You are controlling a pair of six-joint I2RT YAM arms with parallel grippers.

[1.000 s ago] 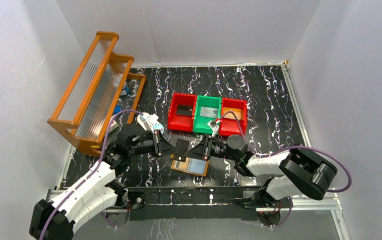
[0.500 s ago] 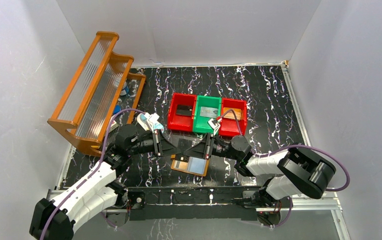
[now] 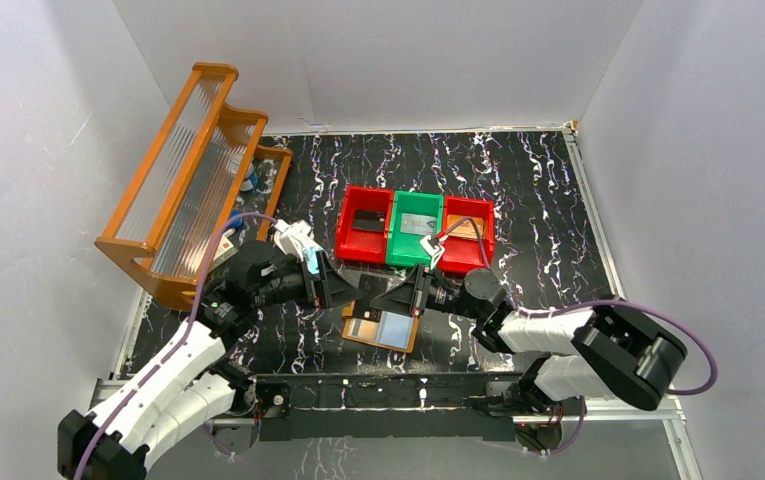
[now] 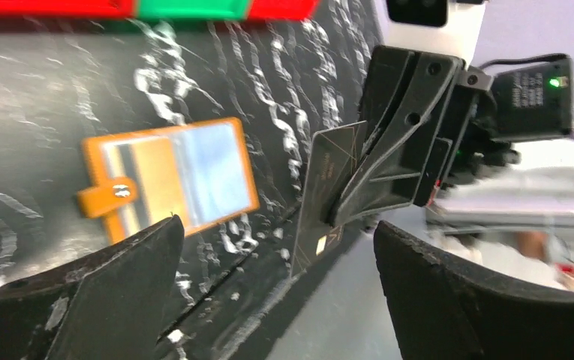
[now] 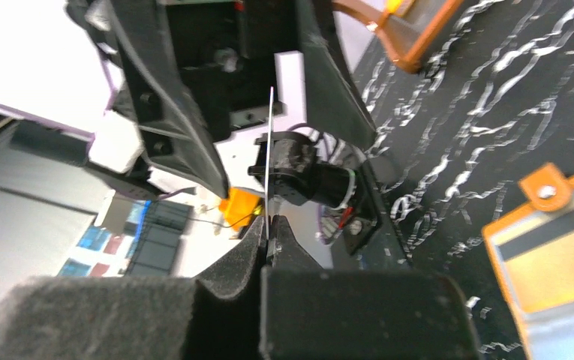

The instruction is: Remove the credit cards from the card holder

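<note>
The orange card holder (image 3: 381,328) lies flat on the black mat near the front edge, and also shows in the left wrist view (image 4: 167,180) and the right wrist view (image 5: 561,247). Its clear window looks pale blue. Above the mat, a dark credit card (image 4: 317,195) with a gold chip stands on edge. My right gripper (image 3: 386,297) (image 5: 268,225) is shut on it. My left gripper (image 3: 343,290) (image 4: 274,225) faces it, jaws spread wide to either side of the card without touching it.
Behind the grippers stands a row of red and green bins (image 3: 390,258). The left red bin holds a black card and the green one a pale card. A tall wooden rack (image 3: 193,180) stands at the left. The arm bases line the near edge.
The left gripper has opened and let go of the dark card. The right gripper has closed fully on that card. Both arms have stayed nearly in place.
</note>
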